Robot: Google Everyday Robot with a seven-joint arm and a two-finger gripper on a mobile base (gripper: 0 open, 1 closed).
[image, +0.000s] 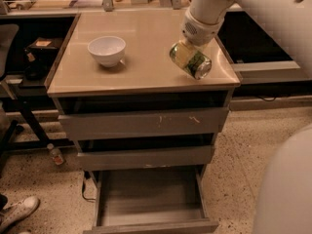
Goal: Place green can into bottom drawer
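Note:
My gripper (187, 48) hangs from the white arm over the right part of the cabinet top. It is shut on the green can (193, 62), which is tilted with one silver end toward the front right, just above the top near its front right corner. The bottom drawer (146, 195) is pulled out below, with its plain grey floor showing and nothing in it. The fingers are mostly hidden behind the can and the wrist.
A white bowl (106, 49) stands on the tan cabinet top (141, 72) at the left. Two grey drawers (144, 123) above the bottom one are slightly open. A shoe (17, 211) and a small bottle (55, 155) are on the floor at left. The robot's white body (287, 189) fills the lower right.

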